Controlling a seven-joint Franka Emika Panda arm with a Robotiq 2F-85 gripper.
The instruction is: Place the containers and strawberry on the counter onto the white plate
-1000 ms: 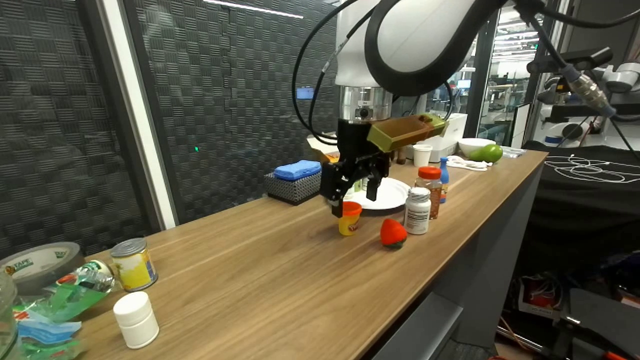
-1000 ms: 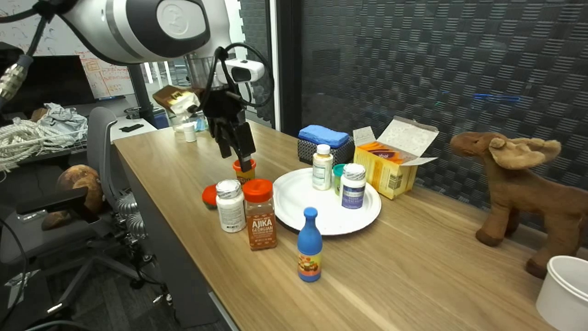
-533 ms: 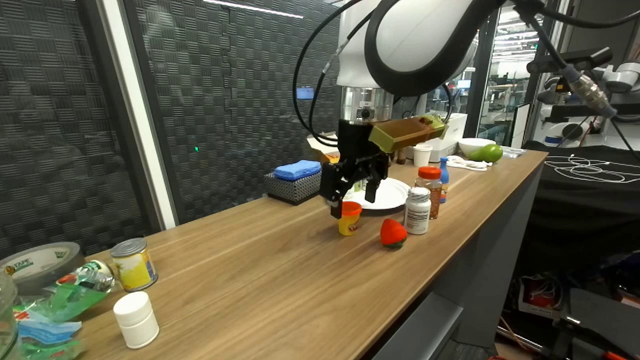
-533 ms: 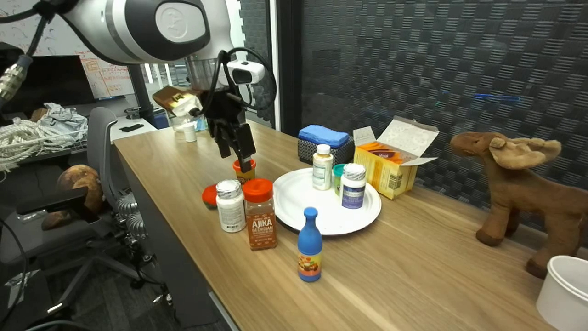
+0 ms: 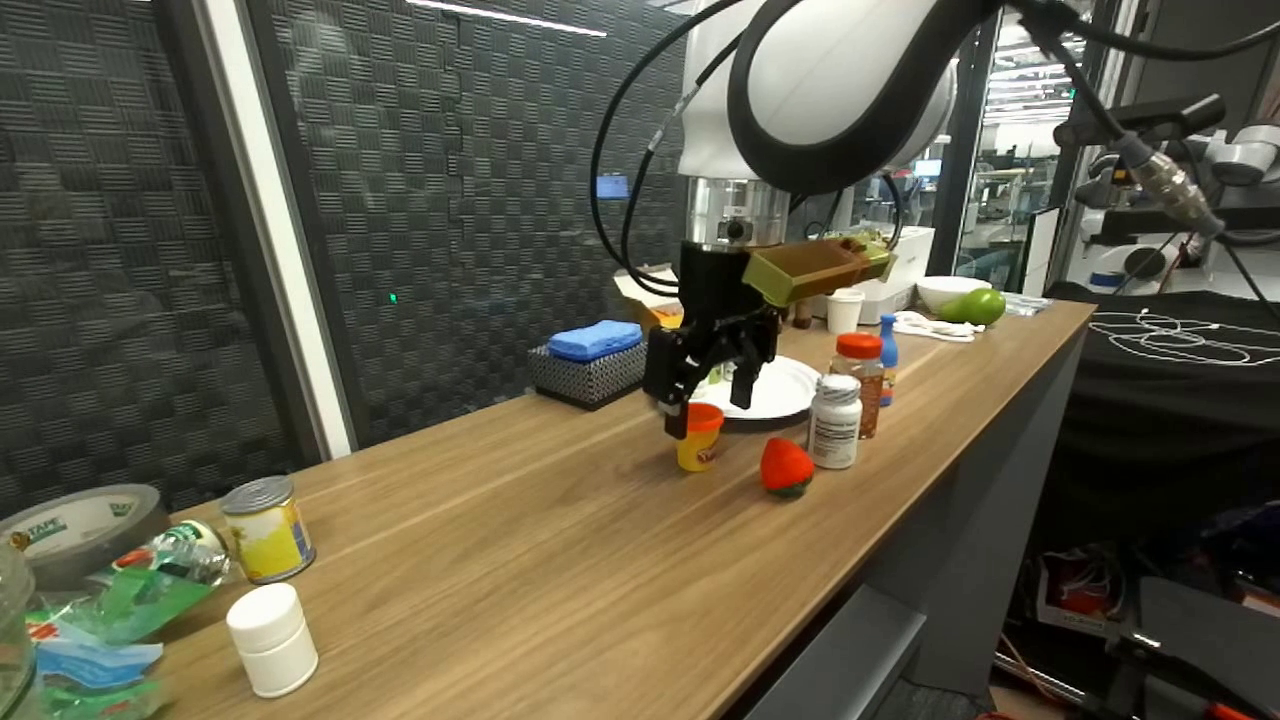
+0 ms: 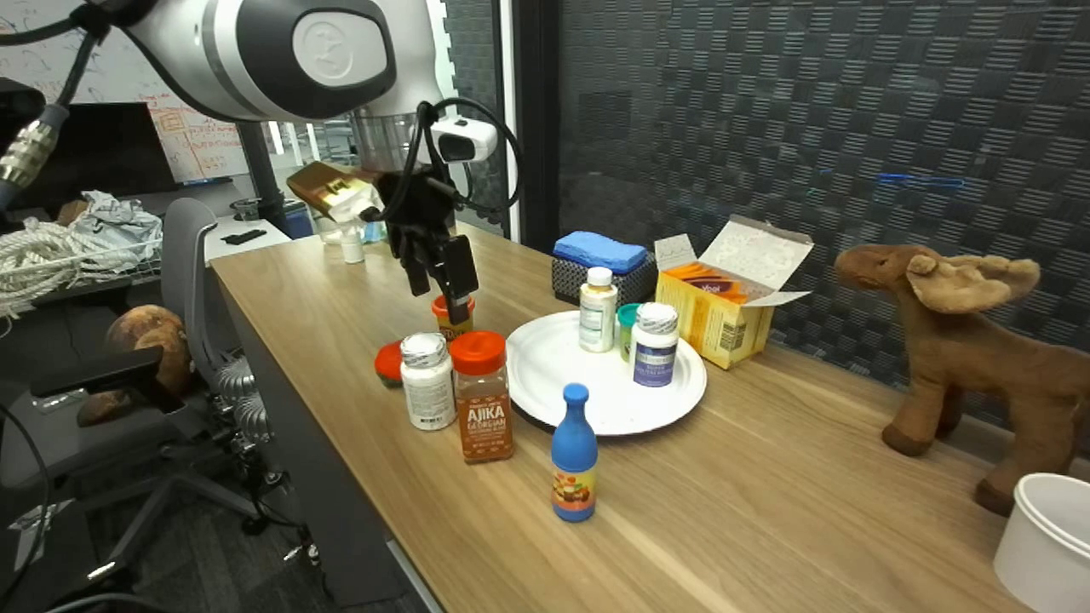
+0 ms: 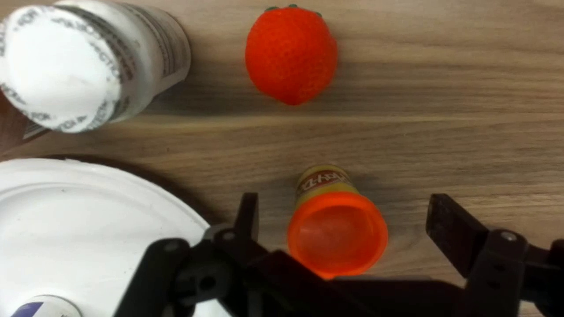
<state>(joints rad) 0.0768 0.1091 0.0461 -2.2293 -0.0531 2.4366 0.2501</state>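
Jaws spread | wrist view: orange-lidded tub (image 7: 336, 226) between them on bench (image 7: 440, 110), strawberry (image 7: 291, 55) at its twelve o'clock, white plate (image 7: 97, 224) at nine | I'd sink straight, nine-side finger (image 7: 249, 215) clearing plate rim, then squeeze

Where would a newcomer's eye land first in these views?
Probably on the bright red strawberry, lying on the wooden counter near a white bottle. Next, perhaps, the open claw, with the orange lid of a yellow tub showing between its jaws in the wrist view. In an exterior view, the white plate stands out too, bearing two bottles and a green-lidded tub.
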